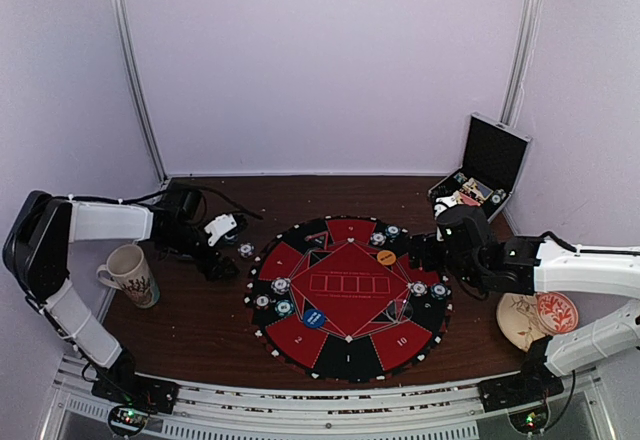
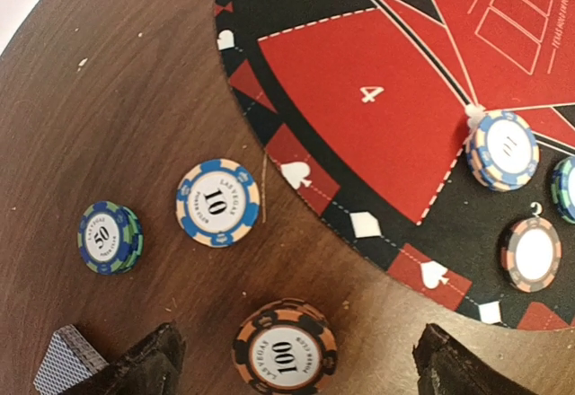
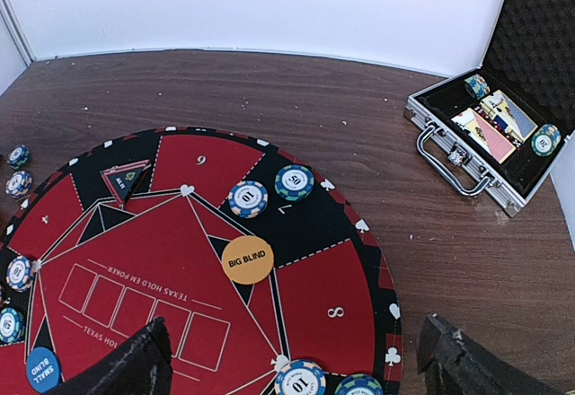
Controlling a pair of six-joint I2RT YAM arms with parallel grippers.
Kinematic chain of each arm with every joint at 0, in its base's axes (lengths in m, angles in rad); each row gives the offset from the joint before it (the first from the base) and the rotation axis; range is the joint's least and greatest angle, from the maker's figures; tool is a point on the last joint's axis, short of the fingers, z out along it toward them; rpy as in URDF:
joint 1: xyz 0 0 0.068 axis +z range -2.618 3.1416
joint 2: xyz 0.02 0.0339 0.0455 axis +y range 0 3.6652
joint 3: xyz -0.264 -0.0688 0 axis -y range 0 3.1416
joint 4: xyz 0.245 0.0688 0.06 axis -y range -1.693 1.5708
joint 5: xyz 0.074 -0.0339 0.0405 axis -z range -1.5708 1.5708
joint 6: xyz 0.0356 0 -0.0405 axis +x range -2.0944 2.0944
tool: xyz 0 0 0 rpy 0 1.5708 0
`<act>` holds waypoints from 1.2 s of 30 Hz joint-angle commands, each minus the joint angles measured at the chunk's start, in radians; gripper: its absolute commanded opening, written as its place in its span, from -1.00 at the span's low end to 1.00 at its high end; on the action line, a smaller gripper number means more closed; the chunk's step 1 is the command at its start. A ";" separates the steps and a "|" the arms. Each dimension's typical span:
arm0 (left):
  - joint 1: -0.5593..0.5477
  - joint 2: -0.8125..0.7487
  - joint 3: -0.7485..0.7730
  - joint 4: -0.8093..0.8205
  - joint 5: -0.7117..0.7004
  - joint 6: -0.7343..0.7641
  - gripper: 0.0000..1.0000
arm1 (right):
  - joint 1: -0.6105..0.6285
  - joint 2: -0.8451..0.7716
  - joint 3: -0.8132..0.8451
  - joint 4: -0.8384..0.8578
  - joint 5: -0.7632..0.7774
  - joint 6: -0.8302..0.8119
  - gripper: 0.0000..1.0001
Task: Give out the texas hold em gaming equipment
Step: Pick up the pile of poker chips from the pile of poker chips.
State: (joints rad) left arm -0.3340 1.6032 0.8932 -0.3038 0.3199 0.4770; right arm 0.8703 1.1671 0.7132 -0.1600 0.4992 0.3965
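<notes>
Pale walls [image 1: 330,60] close in a dark wooden tabletop [image 1: 200,320], and a round red-and-black poker mat [image 2: 377,135] covers its middle. The coming move turns on the left side. The left gripper [image 2: 301,366] hangs low over bare wood just off the mat's edge by seat 4, its fingers spread wide and holding nothing. A black-and-orange chip [image 2: 286,352] marked 100 lies flat between them, touching neither. It may be a short stack and not a single chip, since the wrist view crops it too closely to tell. Being round, it has no long axis to line up with, so a straight descent and a squeeze should take it. Farther ahead on the wood lie a blue-and-cream chip [image 2: 217,203] marked 10 and blue-and-green chips [image 2: 109,236] marked 50. A corner of the cards [image 2: 65,361] sits just outside the left finger. The right gripper [image 3: 292,364], also wide and empty, hovers over the mat's far right side, well apart from these chips, with the open case [image 3: 548,36] beyond it. The left arm is clearly the nearer one.
</notes>
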 commanded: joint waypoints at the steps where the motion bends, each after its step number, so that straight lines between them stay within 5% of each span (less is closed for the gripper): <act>1: 0.020 0.025 0.033 0.041 -0.013 -0.014 0.82 | 0.004 -0.002 -0.012 0.007 0.022 -0.002 0.92; 36: 0.041 0.095 0.059 0.001 -0.011 0.009 0.02 | 0.004 -0.009 -0.013 0.005 0.019 -0.002 0.92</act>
State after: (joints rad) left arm -0.3027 1.6932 0.9279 -0.3145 0.3149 0.4805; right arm 0.8703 1.1671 0.7128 -0.1600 0.4992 0.3958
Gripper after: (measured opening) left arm 0.537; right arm 0.960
